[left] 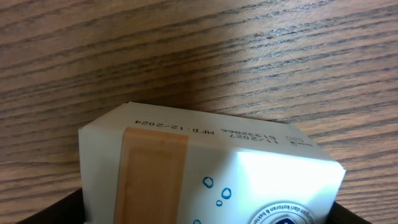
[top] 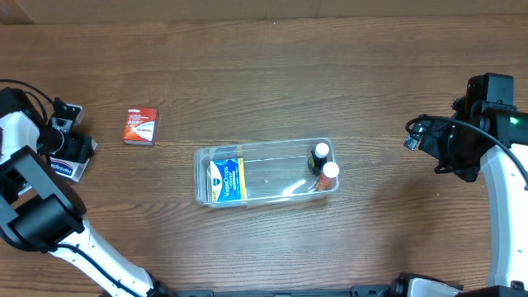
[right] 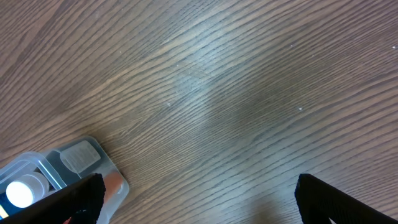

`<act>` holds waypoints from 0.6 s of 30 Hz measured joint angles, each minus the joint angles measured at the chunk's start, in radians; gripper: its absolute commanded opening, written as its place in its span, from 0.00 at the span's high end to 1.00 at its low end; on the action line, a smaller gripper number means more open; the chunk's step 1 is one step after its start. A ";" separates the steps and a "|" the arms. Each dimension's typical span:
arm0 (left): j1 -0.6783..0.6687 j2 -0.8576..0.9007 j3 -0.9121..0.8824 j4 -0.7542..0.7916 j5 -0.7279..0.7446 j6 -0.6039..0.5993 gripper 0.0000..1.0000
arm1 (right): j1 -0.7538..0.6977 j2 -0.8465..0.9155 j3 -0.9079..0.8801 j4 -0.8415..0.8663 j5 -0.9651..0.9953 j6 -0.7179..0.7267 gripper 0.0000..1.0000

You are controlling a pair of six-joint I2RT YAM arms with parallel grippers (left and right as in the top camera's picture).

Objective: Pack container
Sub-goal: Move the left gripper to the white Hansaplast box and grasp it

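The container [top: 268,148] is a clear plastic bin at the table's middle. It holds a blue and yellow box [top: 224,180] at its left end and two white-capped bottles [top: 320,152] [top: 329,171] at its right end. My left gripper [top: 73,155] is at the far left, closing on a white box [left: 249,168] with tan tape and blue print, low over the table. My right gripper [right: 199,205] is open and empty, right of the container. The container's corner [right: 81,155] and a bottle cap [right: 18,193] show in the right wrist view.
A red and white box [top: 141,126] lies on the wooden table, left of the container and right of my left gripper. The right arm [top: 487,124] stands at the table's right edge.
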 measured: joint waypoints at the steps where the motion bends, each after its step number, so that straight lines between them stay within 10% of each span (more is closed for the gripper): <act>1: 0.000 0.000 0.000 0.000 0.000 -0.001 0.20 | 0.000 0.000 0.000 0.000 0.000 0.000 0.00; 11: -0.006 -0.020 -0.007 0.012 -0.001 -0.058 0.28 | 0.000 0.000 0.000 0.000 0.000 0.000 0.00; 18: -0.123 -0.341 -0.016 -0.061 0.019 -0.237 0.32 | 0.000 0.000 0.000 0.002 0.000 0.000 0.00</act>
